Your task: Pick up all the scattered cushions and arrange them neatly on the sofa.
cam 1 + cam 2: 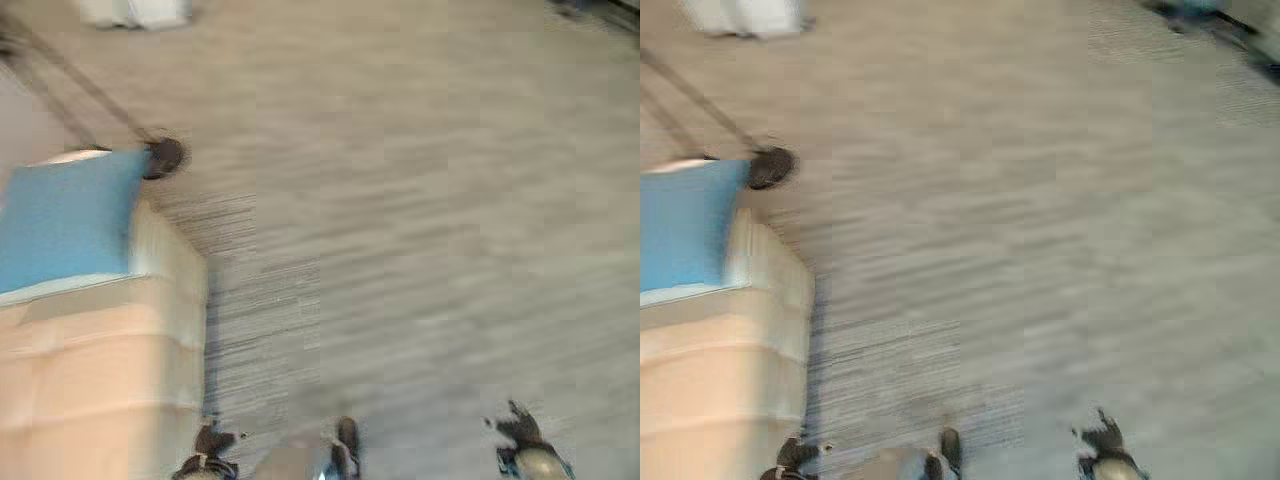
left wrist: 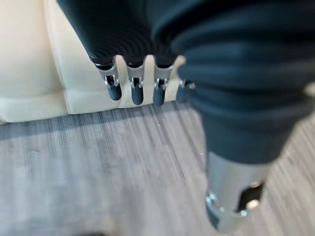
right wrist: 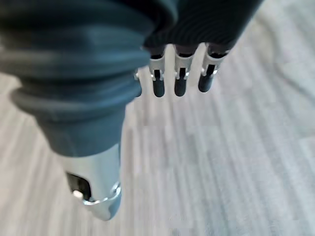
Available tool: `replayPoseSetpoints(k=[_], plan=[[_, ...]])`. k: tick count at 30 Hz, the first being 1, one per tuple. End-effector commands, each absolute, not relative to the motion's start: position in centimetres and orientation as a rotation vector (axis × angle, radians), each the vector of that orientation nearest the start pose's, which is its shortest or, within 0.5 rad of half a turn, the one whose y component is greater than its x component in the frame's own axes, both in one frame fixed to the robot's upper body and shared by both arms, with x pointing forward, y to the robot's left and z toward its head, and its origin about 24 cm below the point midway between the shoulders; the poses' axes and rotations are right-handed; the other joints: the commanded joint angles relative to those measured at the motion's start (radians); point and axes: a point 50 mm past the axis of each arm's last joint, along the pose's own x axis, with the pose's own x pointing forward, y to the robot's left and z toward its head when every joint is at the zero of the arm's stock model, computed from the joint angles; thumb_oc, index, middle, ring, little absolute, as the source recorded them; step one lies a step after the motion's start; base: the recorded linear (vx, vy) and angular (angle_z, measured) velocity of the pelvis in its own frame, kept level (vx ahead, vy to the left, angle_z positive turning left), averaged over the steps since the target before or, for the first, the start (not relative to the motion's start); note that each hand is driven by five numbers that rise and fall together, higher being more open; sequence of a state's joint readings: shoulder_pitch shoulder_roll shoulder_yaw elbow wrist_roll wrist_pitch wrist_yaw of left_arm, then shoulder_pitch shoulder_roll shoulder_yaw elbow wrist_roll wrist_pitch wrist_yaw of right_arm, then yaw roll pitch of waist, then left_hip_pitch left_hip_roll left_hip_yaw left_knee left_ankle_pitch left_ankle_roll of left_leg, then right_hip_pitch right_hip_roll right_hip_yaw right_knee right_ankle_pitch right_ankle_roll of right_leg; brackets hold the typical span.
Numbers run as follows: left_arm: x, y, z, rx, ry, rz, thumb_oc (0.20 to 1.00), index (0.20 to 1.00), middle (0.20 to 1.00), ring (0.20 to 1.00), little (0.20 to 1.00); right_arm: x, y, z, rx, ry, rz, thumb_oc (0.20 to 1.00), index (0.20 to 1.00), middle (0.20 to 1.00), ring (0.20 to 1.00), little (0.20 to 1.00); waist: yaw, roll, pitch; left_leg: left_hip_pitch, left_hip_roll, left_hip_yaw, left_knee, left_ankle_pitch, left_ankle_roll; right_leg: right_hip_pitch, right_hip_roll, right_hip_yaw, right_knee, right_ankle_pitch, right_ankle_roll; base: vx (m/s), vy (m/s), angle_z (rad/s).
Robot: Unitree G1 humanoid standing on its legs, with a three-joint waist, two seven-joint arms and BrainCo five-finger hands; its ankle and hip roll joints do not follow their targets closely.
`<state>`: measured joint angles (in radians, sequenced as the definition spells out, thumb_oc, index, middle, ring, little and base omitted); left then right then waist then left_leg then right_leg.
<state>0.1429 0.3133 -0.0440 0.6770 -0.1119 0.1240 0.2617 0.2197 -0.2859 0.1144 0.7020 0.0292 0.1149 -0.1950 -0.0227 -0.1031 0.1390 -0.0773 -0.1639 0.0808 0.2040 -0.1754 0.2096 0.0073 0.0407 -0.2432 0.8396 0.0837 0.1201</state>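
Cushion, blue (image 1: 68,222), sits on the cream sofa (image 1: 100,370), up and ahead of the left robot hand (image 1: 207,448), apart from it. Left robot hand hangs low just beside the sofa's end; its wrist view has the fingers (image 2: 137,93) hanging relaxed with nothing in them, sofa front panel (image 2: 29,59) just past the fingertips, no contact that I can see. Beyond the cushion, further out from the left robot hand, a dark round foot or base (image 1: 165,157) with a thin dark rod running off it; can't tell what it belongs to. Something white (image 1: 135,12) on the floor (image 1: 420,230) far ahead, a piece of equipment on dark feet, not a cushion. Right robot hand (image 1: 520,432) hangs on the other side, well apart from the sofa, over bare grey floor; wrist view shows fingers (image 3: 180,86) loose and empty. Step, my read: between picks, searching or walking toward the next loose cushion, one already placed. Next move calls for locating a cushion on the floor, closing in, then lowering a robot hand to it; the white thing far ahead is not one. View differences: eye views give the cushion and sofa top, wrist views don't. Left wrist view gives the sofa front and its seam close up; right wrist view just floor under the robot hand.
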Motion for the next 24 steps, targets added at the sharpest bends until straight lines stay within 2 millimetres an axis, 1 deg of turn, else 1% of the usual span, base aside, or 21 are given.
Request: replayPoseSetpoints(k=[1,2,3,4,5,6,7,8,9,10,11,12,14,15,16,17,18,20,21,22,24], plan=[[16.0,25.2,-10.7,0.29,0.828,0.354,1.0,1.0,1.0,1.0,1.0,18.4,-26.2,-9.4,-0.413,0.778,-0.263,1.0,1.0,1.0,1.0,1.0,0.05,0.089,0.029,0.075,0.041,-0.032,-0.291,0.156,-0.119,-0.082,-0.163,0.125,-0.174,-0.018,0.023,0.47,0.257,0.8],[16.2,25.1,-10.7,0.29,0.827,0.353,1.0,1.0,1.0,1.0,1.0,18.1,-26.2,-9.6,-0.41,0.789,-0.268,1.0,1.0,1.0,1.0,1.0,0.049,0.108,0.053,0.112,0.049,-0.043,-0.291,0.14,-0.115,-0.153,-0.176,0.097,-0.176,-0.107,-0.009,0.33,0.147,0.63],[16.3,25.1,-10.7,0.289,0.826,0.352,1.0,1.0,1.0,1.0,1.0,17.9,-26.2,-9.7,-0.406,0.792,-0.271,1.0,1.0,1.0,1.0,1.0,0.048,0.119,0.064,0.133,0.058,-0.049,-0.291,0.132,-0.12,-0.171,-0.172,0.07,-0.238,-0.154,-0.021,0.32,0.05,0.36],[16.5,25.0,-10.6,0.284,0.819,0.354,1.0,1.0,1.0,1.0,1.0,17.8,-26.2,-9.7,-0.402,0.794,-0.272,1.0,1.0,1.0,1.0,1.0,0.051,0.133,0.073,0.151,0.073,-0.052,-0.291,0.122,-0.13,-0.188,-0.16,0.041,-0.354,-0.184,-0.03,0.27,-0.021,0.37],[16.5,25.1,-10.6,0.282,0.817,0.356,1.0,1.0,1.0,1.0,1.0,17.9,-26.3,-9.7,-0.403,0.793,-0.275,1.0,1.0,1.0,1.0,1.0,0.05,0.137,0.083,0.165,0.08,-0.054,-0.288,0.117,-0.136,-0.192,-0.145,0.042,-0.429,-0.178,-0.027,0.26,-0.064,0.44],[16.4,25.2,-10.6,0.281,0.818,0.36,1.0,1.0,1.0,1.0,1.0,17.8,-26.3,-9.7,-0.401,0.795,-0.279,1.0,1.0,1.0,1.0,1.0,0.05,0.135,0.088,0.177,0.083,-0.059,-0.29,0.113,-0.142,-0.193,-0.115,0.062,-0.542,-0.155,-0.015,0.27,-0.108,0.56],[16.5,25.2,-10.7,0.288,0.822,0.356,1.0,1.0,1.0,1.0,1.0,17.7,-26.3,-9.8,-0.393,0.799,-0.286,1.0,1.0,1.0,1.0,1.0,0.047,0.13,0.088,0.184,0.082,-0.064,-0.291,0.106,-0.151,-0.182,-0.086,0.09,-0.698,-0.115,-0.002,0.4,-0.18,0.88],[16.6,25.5,-10.5,0.304,0.821,0.351,1.0,1.0,1.0,1.0,1.0,17.6,-26.5,-9.8,-0.396,0.805,-0.298,1.0,1.0,1.0,1.0,1.0,0.04,0.119,0.082,0.195,0.082,-0.075,-0.291,0.091,-0.17,-0.176,-0.079,0.112,-0.865,-0.049,0.023,0.43,-0.202,0.96],[16.6,25.5,-10.5,0.309,0.819,0.349,1.0,1.0,1.0,1.0,1.0,17.5,-26.5,-9.8,-0.394,0.805,-0.304,1.0,1.0,1.0,1.0,1.0,0.039,0.112,0.075,0.205,0.083,-0.077,-0.291,0.083,-0.177,-0.179,-0.073,0.117,-0.902,-0.028,0.029,0.44,-0.189,1.29],[16.6,25.5,-10.5,0.317,0.817,0.344,1.0,1.0,1.0,1.0,1.0,17.3,-26.6,-9.8,-0.399,0.809,-0.309,1.0,1.0,1.0,1.0,1.0,0.036,0.112,0.07,0.217,0.086,-0.084,-0.291,0.077,-0.18,-0.172,-0.073,0.111,-0.897,-0.017,0.03,0.4,-0.171,1.29],[16.4,25.3,-10.7,0.32,0.829,0.334,1.0,1.0,1.0,1.0,1.0,17.0,-26.6,-10.0,-0.393,0.818,-0.312,1.0,1.0,1.0,1.0,1.0,0.032,0.111,0.056,0.233,0.09,-0.099,-0.291,0.068,-0.186,-0.152,-0.071,0.109,-0.904,-0.025,0.023,0.38,-0.172,1.46],[16.3,25.2,-10.8,0.318,0.829,0.331,1.0,1.0,1.0,1.0,1.0,16.8,-26.5,-10.1,-0.384,0.821,-0.312,1.0,1.0,1.0,1.0,1.0,0.031,0.108,0.049,0.24,0.094,-0.105,-0.286,0.064,-0.186,-0.143,-0.068,0.117,-0.906,-0.013,0.009,0.4,-0.203,1.46],[16.1,24.7,-11.2,0.291,0.846,0.33,1.0,1.0,1.0,1.0,1.0,16.4,-26.9,-10.4,-0.383,0.838,-0.324,1.0,1.0,1.0,1.0,1.0,0.022,0.111,0.028,0.244,0.113,-0.123,-0.241,0.045,-0.202,-0.112,-0.056,0.122,-0.909,-0.027,-0.009,0.37,-0.234,0.8],[15.9,24.5,-11.4,0.278,0.857,0.326,1.0,1.0,1.0,1.0,1.0,16.3,-27.0,-10.4,-0.379,0.84,-0.33,1.0,1.0,1.0,1.0,1.0,0.021,0.111,0.019,0.236,0.119,-0.127,-0.197,0.049,-0.213,-0.096,-0.052,0.121,-0.907,-0.037,-0.017,0.24,-0.169,0.2],[15.9,24.5,-11.4,0.278,0.857,0.327,1.0,1.0,1.0,1.0,1.0,16.3,-27.0,-10.4,-0.379,0.84,-0.33,1.0,1.0,1.0,1.0,1.0,0.019,0.111,0.019,0.233,0.119,-0.129,-0.192,0.047,-0.213,-0.096,-0.052,0.119,-0.907,-0.037,-0.017,0.26,-0.196,0.42],[15.8,24.2,-11.6,0.271,0.869,0.312,1.0,1.0,1.0,1.0,1.0,16.4,-27.2,-10.4,-0.382,0.835,-0.326,1.0,1.0,1.0,1.0,1.0,0.019,0.11,0.015,0.196,0.121,-0.126,-0.073,0.065,-0.234,-0.055,-0.048,0.106,-0.924,-0.052,-0.03,0.22,-0.191,0.43],[15.8,24.1,-11.6,0.264,0.868,0.312,1.0,1.0,1.0,1.0,1.0,16.6,-27.1,-10.2,-0.375,0.824,-0.322,1.0,1.0,1.0,1.0,1.0,0.022,0.11,0.019,0.176,0.118,-0.125,-0.016,0.086,-0.244,-0.033,-0.045,0.104,-0.927,-0.065,-0.037,0.25,-0.228,0.62],[16.0,24.0,-11.6,0.252,0.86,0.308,1.0,1.0,1.0,1.0,1.0,16.7,-27.0,-10.2,-0.378,0.825,-0.304,1.0,1.0,1.0,1.0,1.0,0.026,0.103,0.031,0.114,0.116,-0.106,0.134,0.115,-0.259,0.003,-0.045,0.093,-0.927,-0.087,-0.055,0.12,-0.155,0.29],[15.9,24.0,-11.6,0.25,0.864,0.308,1.0,1.0,1.0,1.0,1.0,16.6,-27.0,-10.3,-0.378,0.83,-0.307,1.0,1.0,1.0,1.0,1.0,0.025,0.102,0.032,0.099,0.121,-0.094,0.159,0.113,-0.259,0.013,-0.045,0.089,-0.927,-0.095,-0.058,0.09,-0.13,0.13],[15.9,23.8,-11.7,0.241,0.871,0.309,1.0,1.0,1.0,1.0,1.0,16.6,-27.0,-10.3,-0.376,0.833,-0.312,1.0,1.0,1.0,1.0,1.0,0.021,0.097,0.036,0.078,0.136,-0.051,0.154,0.11,-0.254,0.028,-0.055,0.072,-0.927,-0.106,-0.06,0.07,-0.073,0.05],[15.9,23.8,-11.7,0.241,0.872,0.309,1.0,1.0,1.0,1.0,1.0,16.6,-27.0,-10.4,-0.376,0.84,-0.315,1.0,1.0,1.0,1.0,1.0,0.022,0.095,0.038,0.071,0.142,-0.034,0.139,0.099,-0.248,0.036,-0.06,0.07,-0.927,-0.11,-0.06,0.09,-0.047,0.07]])
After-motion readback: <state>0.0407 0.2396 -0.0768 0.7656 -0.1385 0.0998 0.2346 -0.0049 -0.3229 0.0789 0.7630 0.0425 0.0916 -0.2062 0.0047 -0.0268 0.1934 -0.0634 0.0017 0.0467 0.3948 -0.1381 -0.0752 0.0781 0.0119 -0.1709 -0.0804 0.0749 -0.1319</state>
